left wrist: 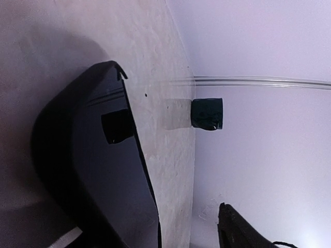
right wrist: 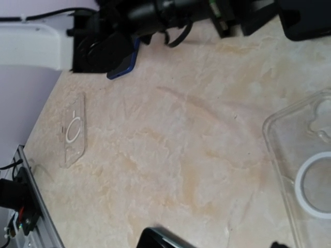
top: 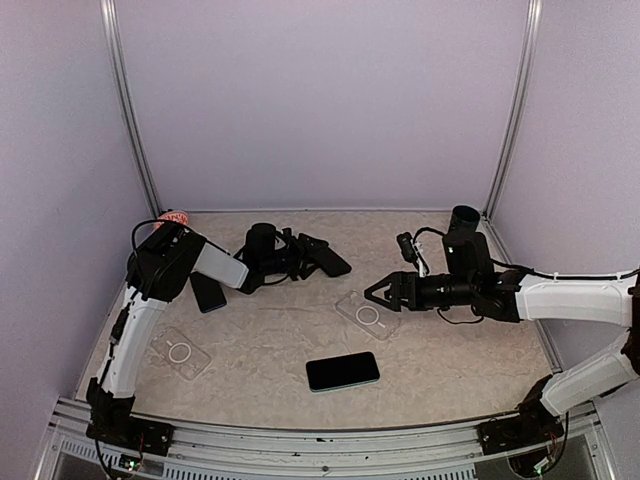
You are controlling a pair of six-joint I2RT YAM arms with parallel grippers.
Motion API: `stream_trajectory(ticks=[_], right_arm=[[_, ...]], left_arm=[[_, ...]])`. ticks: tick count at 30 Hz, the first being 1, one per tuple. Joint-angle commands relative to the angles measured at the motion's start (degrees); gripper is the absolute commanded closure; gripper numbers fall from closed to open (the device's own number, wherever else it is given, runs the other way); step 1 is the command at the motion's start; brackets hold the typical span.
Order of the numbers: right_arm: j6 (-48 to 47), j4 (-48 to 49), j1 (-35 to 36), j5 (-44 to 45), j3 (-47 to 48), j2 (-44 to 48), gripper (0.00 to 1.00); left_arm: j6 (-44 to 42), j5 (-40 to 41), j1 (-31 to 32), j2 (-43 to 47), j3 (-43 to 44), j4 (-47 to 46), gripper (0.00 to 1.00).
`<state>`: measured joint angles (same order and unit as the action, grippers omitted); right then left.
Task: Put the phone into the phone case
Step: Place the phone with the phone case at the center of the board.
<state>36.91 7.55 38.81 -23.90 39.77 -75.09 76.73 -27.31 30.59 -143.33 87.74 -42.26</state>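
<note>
Right gripper (top: 378, 292) spread, empty, at clear phone case (top: 362, 312) just beyond phone (top: 342, 371); left gripper (top: 300, 252) opening. Phone bare; insertion pending.

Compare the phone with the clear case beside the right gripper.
The phone is dark and opaque; the clear case is see-through with a white ring. The phone lies nearer the front edge of the table, the clear case beside the right gripper. Both lie flat.
</note>
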Motion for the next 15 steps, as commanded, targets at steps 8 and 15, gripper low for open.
stream_trajectory(ticks=[8,15], right_arm=[[-3.02,-2.59,-0.31,4.07,2.16,-0.09,0.14],[-15.52,-11.6,-0.33,11.96,13.86,-8.84,0.05]], left_arm=[[-1.64,4.02,2.49,7.89,-9.63,1.74,0.01],[-4.55,4.83,2.77,11.17,-11.87,6.66,0.01]])
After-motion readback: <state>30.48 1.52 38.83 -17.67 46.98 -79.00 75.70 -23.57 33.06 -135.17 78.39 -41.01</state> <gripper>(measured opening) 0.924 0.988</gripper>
